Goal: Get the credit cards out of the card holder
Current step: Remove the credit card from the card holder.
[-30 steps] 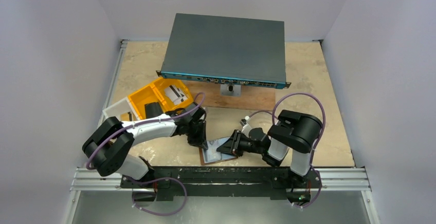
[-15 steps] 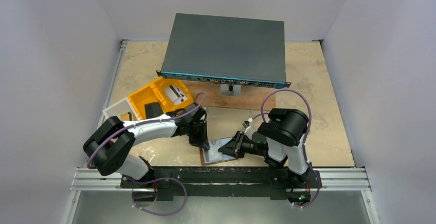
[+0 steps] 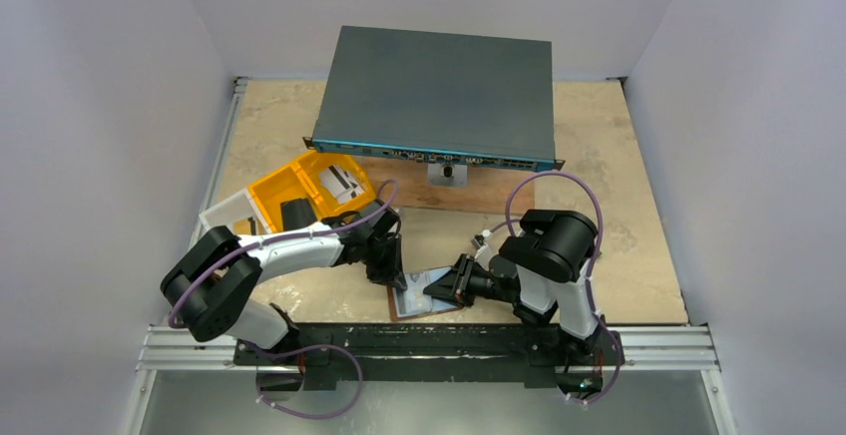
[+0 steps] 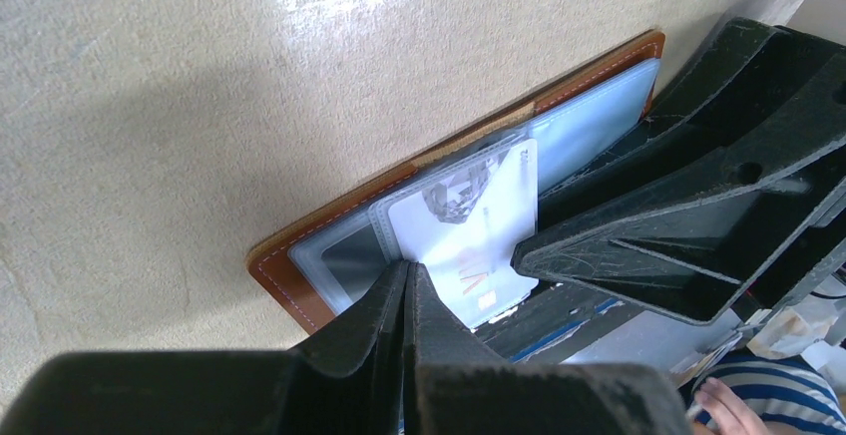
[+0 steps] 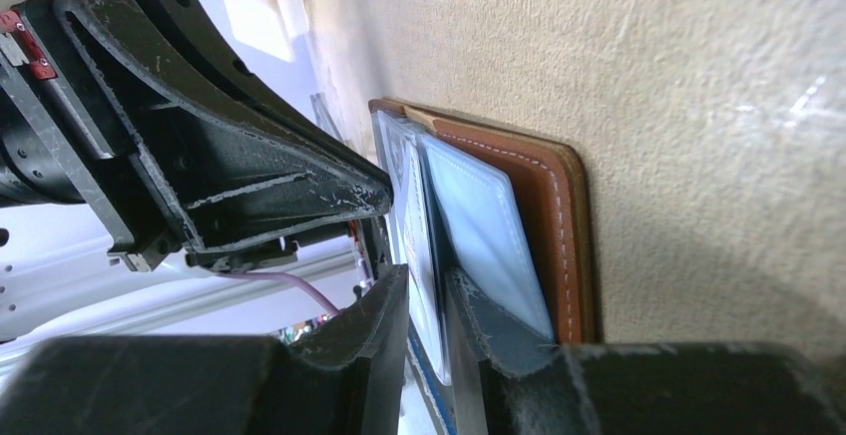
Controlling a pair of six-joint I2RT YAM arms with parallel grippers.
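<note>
The brown card holder (image 3: 396, 307) lies open near the table's front edge, its pale clear pockets (image 4: 599, 121) facing up. A white credit card (image 4: 469, 230) sticks partly out of a pocket. My left gripper (image 4: 409, 270) is shut with nothing in it, and its tips rest on the pocket beside the card's corner. My right gripper (image 5: 427, 295) comes in from the right. Its jaws stand narrowly open astride the card's (image 5: 417, 225) edge, with a gap showing on one side. In the top view the two grippers (image 3: 389, 273) (image 3: 454, 285) meet over the holder.
A yellow tray (image 3: 269, 196) at the left holds a white card (image 3: 339, 184) and a black one (image 3: 296, 213), with a clear box (image 3: 224, 217) beside it. A grey network switch (image 3: 439, 96) stands on a wooden board (image 3: 489, 196) behind. The metal rail (image 3: 439, 340) runs along the front edge.
The right arm's elbow has swung left and nearer to its base. Both grippers have stayed at the card holder. The left arm has not moved.
</note>
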